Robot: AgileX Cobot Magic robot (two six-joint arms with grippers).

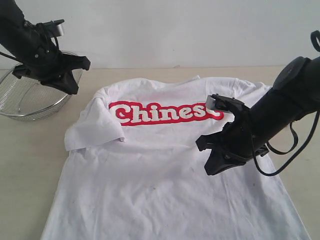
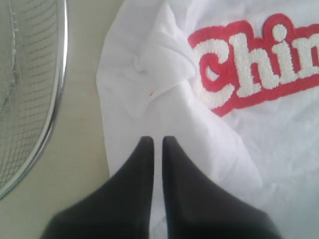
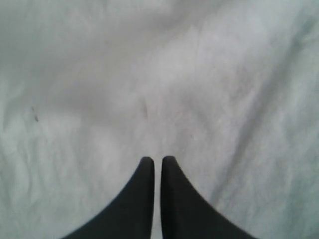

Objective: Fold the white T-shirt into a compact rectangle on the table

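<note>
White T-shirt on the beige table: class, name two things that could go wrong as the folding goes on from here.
The tucked-in sleeve of the soft white cotton T-shirt lies bunched, so later folds may turn out lumpy. The round wire-mesh metal basket sits close beside the shut left gripper; a swing could knock it.

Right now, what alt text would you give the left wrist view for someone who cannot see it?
The left gripper, its two black fingers shut and empty, hovers over the white T-shirt, above a rumpled sleeve beside the red-edged lettering. A wire-mesh basket sits nearby on the beige table.
</note>
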